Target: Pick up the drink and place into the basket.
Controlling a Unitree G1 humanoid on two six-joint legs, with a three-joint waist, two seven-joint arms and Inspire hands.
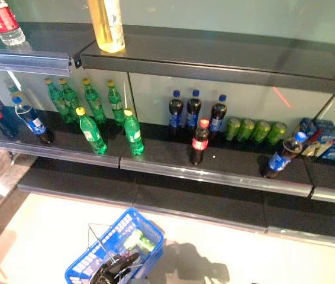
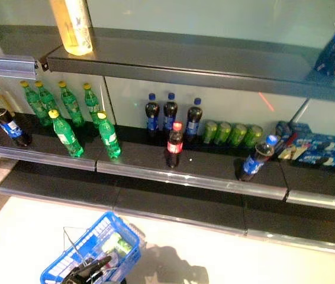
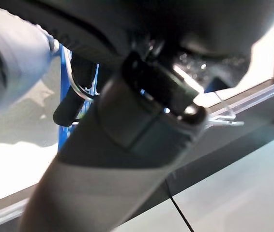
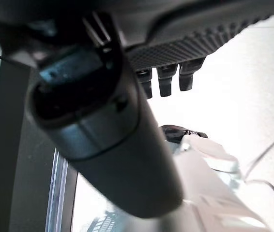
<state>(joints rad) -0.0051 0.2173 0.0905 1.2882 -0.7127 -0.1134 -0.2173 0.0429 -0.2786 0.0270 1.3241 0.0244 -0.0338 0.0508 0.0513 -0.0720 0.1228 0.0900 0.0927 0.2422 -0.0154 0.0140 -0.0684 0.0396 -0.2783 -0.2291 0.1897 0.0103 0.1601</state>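
The blue basket (image 1: 151,234) hangs low in front, held by its thin wire handles (image 1: 99,239) in my left hand (image 1: 116,270), which is shut on them. A green drink (image 1: 139,241) lies inside it. On the middle shelf stand green bottles (image 1: 92,131), dark bottles with blue caps (image 1: 193,110), a dark bottle with a red cap (image 1: 200,142) near the front edge, and green cans (image 1: 254,131). My right hand (image 4: 168,79) shows in the right wrist view, fingers relaxed and holding nothing, over the pale floor.
A tall yellow bottle (image 1: 107,23) stands on the top shelf (image 1: 226,62). A blue-capped dark bottle (image 1: 282,155) leans at the right by blue packs (image 1: 333,145). More dark bottles (image 1: 32,121) stand at the left. A low dark ledge (image 1: 203,207) runs below.
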